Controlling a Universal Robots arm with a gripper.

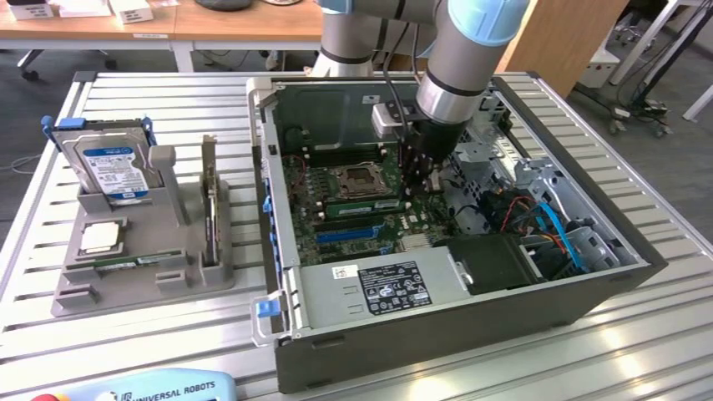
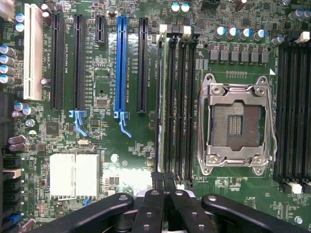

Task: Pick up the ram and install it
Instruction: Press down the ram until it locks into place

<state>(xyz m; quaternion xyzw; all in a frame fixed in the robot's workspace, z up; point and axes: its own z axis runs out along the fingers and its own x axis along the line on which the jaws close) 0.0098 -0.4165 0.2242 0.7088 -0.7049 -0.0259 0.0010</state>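
Note:
The ram (image 1: 359, 203) is a thin green stick standing in a memory slot beside the empty processor socket (image 1: 362, 177) on the motherboard. In the wrist view the ram (image 2: 160, 107) is seen edge-on in the slot farthest from the socket (image 2: 236, 125). My gripper (image 1: 427, 185) reaches down into the open computer case, at the end of the slots toward the exterior view's right. Its fingertips are shut against each other. In the wrist view the gripper (image 2: 163, 178) hangs over one end of the ram's slot. Whether the tips touch the stick I cannot tell.
The case walls (image 1: 273, 150) enclose the arm, with a power supply (image 1: 385, 288) and cables (image 1: 552, 221) close by. On the exterior view's left a grey holder (image 1: 145, 280) carries a hard drive (image 1: 112, 167), a silver chip (image 1: 100, 238) and an upright card (image 1: 209, 196).

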